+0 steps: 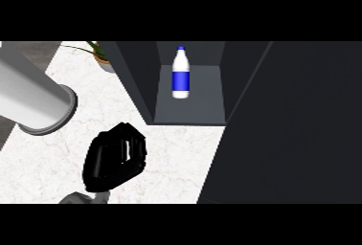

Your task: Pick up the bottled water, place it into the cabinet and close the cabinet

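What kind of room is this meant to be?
Probably a kitchen: a white marbled counter, an open dark cabinet with a water bottle standing inside, and a potted plant behind.

- The cabinet (191, 112) mouth is left open toward the counter (176, 158); its floor in front of the bottled water (181, 72) is bare.
- The right side is blocked by the open cabinet door (297, 124).
- Bare counter is seen between the cabinet and the black hand (115, 158).
- The counter's left is taken by a large grey cylinder (32, 95); a plant (99, 53) stands behind.
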